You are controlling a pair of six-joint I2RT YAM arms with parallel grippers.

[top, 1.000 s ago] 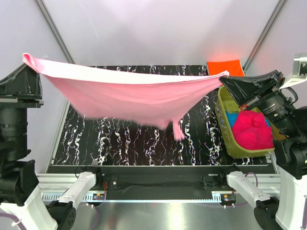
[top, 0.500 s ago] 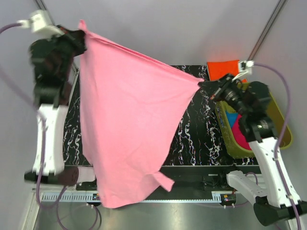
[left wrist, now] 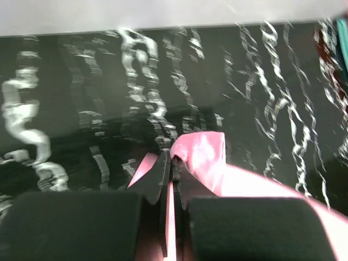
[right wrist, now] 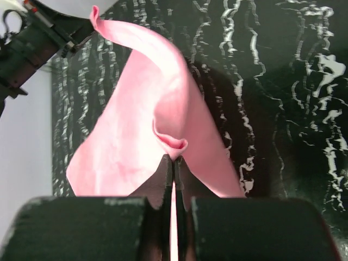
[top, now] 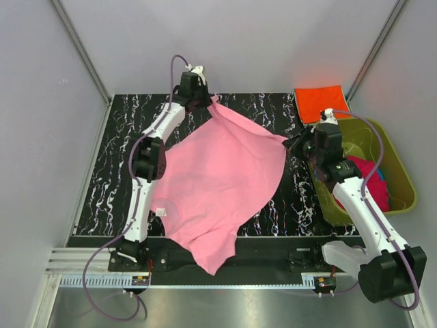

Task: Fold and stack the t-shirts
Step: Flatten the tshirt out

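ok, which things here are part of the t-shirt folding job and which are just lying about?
Job:
pink t-shirt, laid across the table
orange t-shirt, flat at back right
magenta t-shirt, in the olive-green tub

Lying about:
olive-green tub

The pink shirt (top: 218,184) covers the middle of the surface (top: 102,184), pinched at its far corner by the left tool (top: 205,100) and at its right corner by the right tool (top: 292,141). Bare room lies along the left side and the near right. The green tub (top: 404,179) blocks the right edge, and the orange shirt (top: 321,102) fills the far right corner.
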